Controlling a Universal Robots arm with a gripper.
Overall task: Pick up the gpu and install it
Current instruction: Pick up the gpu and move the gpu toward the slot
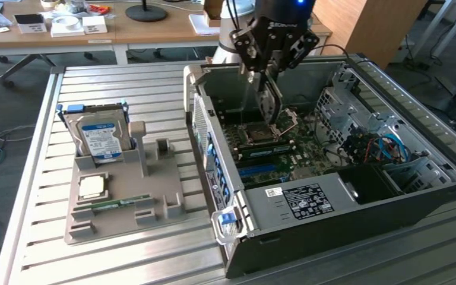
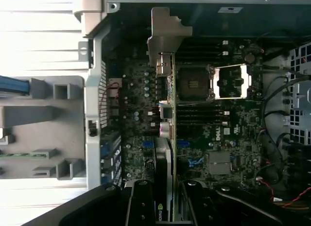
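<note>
- The gpu (image 1: 269, 101) is a thin, dark card. It hangs on edge from the gripper (image 1: 265, 70), inside the open computer case (image 1: 418, 196) and above the motherboard (image 1: 291, 151).
- The gripper is closed on the gpu, one finger on each flat face.
- In the wrist view, the gpu (image 2: 170, 114) is seen edge-on as a narrow strip. Its silvery bracket (image 2: 165, 36) is at the far end, and the near end is clamped between the dark fingers (image 2: 142, 206) of the gripper (image 2: 167, 201).
- The wrist view also gives the board in detail, with the processor socket (image 2: 194, 85) just beside the card's line.
- The exterior view gives the surroundings: the case lies on a slatted metal desk (image 1: 117, 255).
- To the exterior view's left, a grey holder (image 1: 117, 219) carries a hard drive (image 1: 100, 139) standing upright and a green memory stick (image 1: 121, 203).
</note>
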